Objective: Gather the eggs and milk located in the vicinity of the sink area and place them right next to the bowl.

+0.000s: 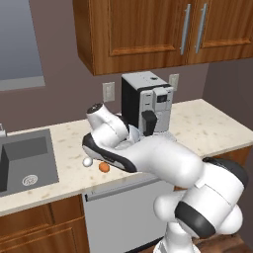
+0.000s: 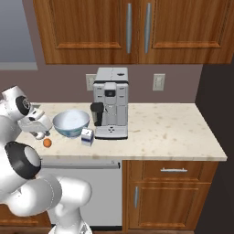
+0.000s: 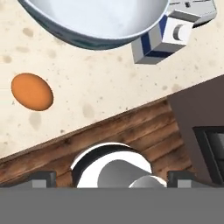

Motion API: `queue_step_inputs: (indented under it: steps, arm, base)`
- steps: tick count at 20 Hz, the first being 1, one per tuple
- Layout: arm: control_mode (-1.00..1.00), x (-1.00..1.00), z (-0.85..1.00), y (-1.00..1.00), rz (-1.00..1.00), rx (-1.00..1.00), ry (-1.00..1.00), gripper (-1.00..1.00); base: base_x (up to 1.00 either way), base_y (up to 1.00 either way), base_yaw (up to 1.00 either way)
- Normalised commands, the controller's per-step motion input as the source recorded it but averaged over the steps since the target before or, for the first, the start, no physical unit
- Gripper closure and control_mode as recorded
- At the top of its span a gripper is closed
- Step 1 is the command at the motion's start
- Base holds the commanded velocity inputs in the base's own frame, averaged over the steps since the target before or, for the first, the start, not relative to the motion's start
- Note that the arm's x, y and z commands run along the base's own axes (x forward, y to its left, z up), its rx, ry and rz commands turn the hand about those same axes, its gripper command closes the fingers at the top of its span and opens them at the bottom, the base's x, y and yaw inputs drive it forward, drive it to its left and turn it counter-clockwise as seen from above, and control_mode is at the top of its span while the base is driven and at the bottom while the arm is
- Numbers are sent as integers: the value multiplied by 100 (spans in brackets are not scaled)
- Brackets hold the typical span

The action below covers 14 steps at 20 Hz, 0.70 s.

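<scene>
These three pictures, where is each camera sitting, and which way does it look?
Left base view: behind the arm on its left, looking forward and down at the sink, counter and coffee machine; the white arm crosses from lower right.
Right base view: behind on the right, facing the bowl, milk and coffee machine; arm at lower left.
Hand view: on the hand, looking down past the open gripper at the counter edge.
Shared: the orange-brown egg.

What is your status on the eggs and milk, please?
Gripper jaws open, empty. Orange egg, white egg and milk on counter beside bowl. Nothing in the way.
</scene>
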Motion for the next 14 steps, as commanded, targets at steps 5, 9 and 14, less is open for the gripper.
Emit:
queue_step_inputs:
  steps: [5, 9, 14]
  arm:
    - [-100, -18, -10, 1, 21, 0, -28, -100]
    - [-100, -1, -5, 0, 20, 5, -9, -100]
    - [-100, 0, 0, 0, 23, 6, 0, -100]
  base:
    - [0, 0, 0]
    - [0, 0, 0]
    - [0, 0, 0]
